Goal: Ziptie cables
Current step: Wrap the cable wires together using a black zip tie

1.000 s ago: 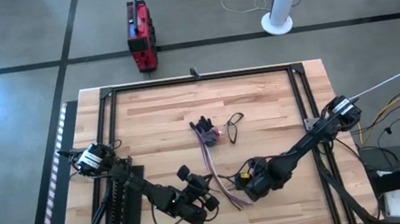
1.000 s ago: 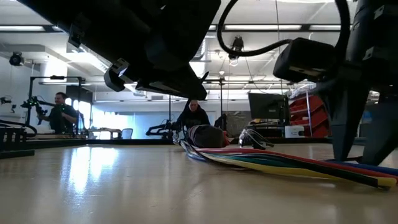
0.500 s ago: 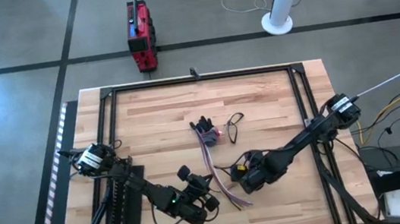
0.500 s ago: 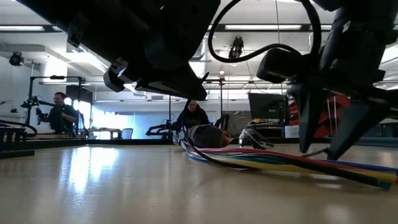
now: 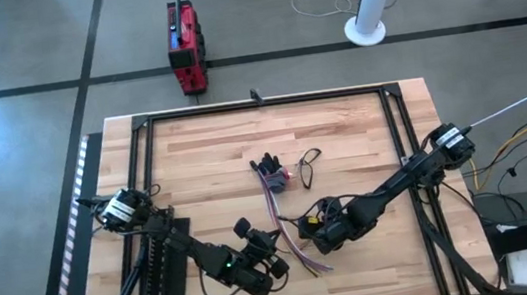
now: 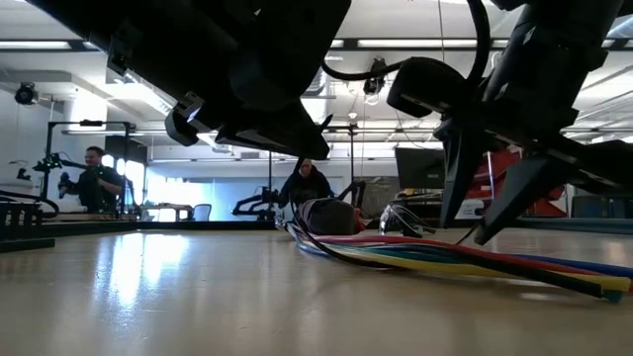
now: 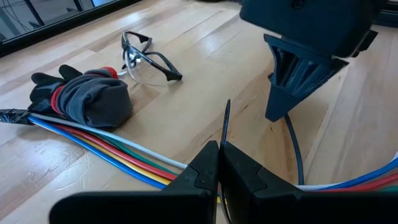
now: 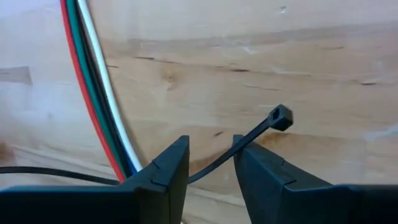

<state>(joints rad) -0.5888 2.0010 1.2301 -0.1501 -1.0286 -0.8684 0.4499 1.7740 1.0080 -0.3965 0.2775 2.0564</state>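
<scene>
The left gripper (image 7: pixel 219 163) holds the thin black ziptie (image 7: pixel 226 121) pinched upright between closed fingers at the near edge of the wooden table (image 5: pixel 342 128), just left of the cables (image 5: pixel 283 221). The multicoloured bundle runs from a grey glove (image 7: pixel 87 99) at centre toward the near side, its long axis near-to-far. The right gripper (image 8: pixel 211 163) hangs just right of the bundle, jaws parted, the ziptie's square head (image 8: pixel 281 116) sticking up off the wood at its fingertips, strap running back between them. Safety glasses (image 7: pixel 146 56) rest beside the glove. The right arm appears nearer the head, well placed to close on it.
</scene>
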